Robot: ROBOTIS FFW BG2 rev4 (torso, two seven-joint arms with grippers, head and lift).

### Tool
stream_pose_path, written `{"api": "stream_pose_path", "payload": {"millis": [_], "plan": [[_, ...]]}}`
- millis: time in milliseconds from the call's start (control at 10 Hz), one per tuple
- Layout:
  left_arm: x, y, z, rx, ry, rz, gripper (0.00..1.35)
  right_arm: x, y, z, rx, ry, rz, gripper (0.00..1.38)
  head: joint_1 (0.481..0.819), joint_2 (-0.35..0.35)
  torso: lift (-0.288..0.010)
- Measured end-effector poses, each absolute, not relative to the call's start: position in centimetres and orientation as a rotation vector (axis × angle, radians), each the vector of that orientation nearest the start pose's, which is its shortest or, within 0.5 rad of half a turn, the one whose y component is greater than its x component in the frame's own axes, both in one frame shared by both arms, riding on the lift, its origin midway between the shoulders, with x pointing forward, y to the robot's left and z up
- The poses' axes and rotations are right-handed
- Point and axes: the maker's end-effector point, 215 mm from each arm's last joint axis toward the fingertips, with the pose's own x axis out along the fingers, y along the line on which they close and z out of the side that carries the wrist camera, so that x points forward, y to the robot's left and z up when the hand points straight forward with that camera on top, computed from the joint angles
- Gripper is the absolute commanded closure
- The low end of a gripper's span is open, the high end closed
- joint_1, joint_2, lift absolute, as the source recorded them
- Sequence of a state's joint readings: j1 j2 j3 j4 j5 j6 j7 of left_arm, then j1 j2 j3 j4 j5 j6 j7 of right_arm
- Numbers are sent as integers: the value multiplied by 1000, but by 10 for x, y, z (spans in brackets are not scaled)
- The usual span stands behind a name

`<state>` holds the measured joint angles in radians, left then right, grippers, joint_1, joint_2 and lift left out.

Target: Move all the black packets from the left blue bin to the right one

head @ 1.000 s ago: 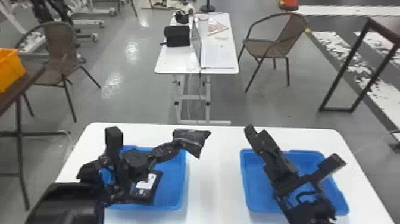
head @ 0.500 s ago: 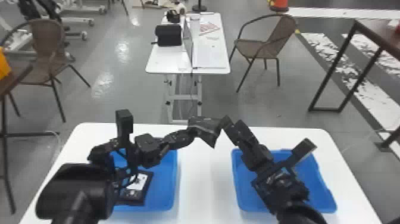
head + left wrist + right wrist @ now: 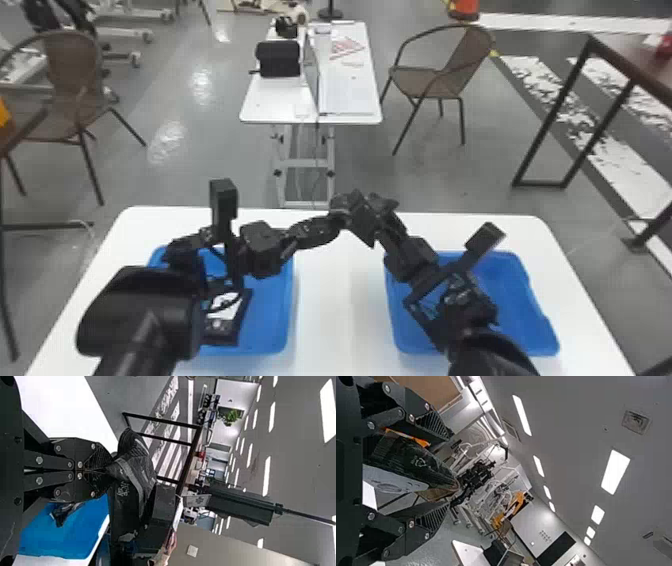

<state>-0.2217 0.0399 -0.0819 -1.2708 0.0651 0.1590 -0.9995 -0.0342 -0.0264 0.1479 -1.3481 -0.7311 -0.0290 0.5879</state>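
Head view finds me mid-handover, as I judge it: my left claw and my right claw, both black and two-fingered, meet above the white worktop, between the two bins. The black, glossy, flexible packet hangs between them, clear of the left rectangular blue plastic bin and of the right rectangular blue plastic bin. Another flat black packet with a white label lies in the left bin, waiting its turn. What the head view leaves a dark tangle, the left wrist view sorts out: my left claw is clenched on one end of the packet. From the right wrist view I learn something else, that my right claw is spread, with the packet's body between its parted fingers. So next I should close the right one firmly on it, and only then let the left go; if I released first, the packet could slip down to the worktop. It looks limp enough to fold in the pinch, so I would want a good bite.
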Motion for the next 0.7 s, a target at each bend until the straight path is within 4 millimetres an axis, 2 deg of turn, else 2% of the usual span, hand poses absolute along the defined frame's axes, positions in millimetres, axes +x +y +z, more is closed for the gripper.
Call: {"api": "stream_pose_path", "payload": {"millis": [200, 300, 500, 600, 700], "plan": [[542, 28, -391, -123, 218, -1060, 1213, 553, -72, -360, 710, 6, 619, 1280, 695, -44, 0], [543, 28, -390, -126, 214, -1057, 1128, 552, -70, -360, 715, 7, 618, 1280, 695, -43, 0], [546, 35, -392, -148, 211, -1024, 366, 553, -71, -362, 742, 1, 607, 1280, 695, -38, 0], [546, 45, -398, -173, 219, -992, 134, 556, -79, -362, 757, -10, 588, 1280, 695, -34, 0], [546, 61, -402, -199, 218, -954, 136, 562, -100, -365, 756, -20, 550, 1280, 695, -37, 0]]}}
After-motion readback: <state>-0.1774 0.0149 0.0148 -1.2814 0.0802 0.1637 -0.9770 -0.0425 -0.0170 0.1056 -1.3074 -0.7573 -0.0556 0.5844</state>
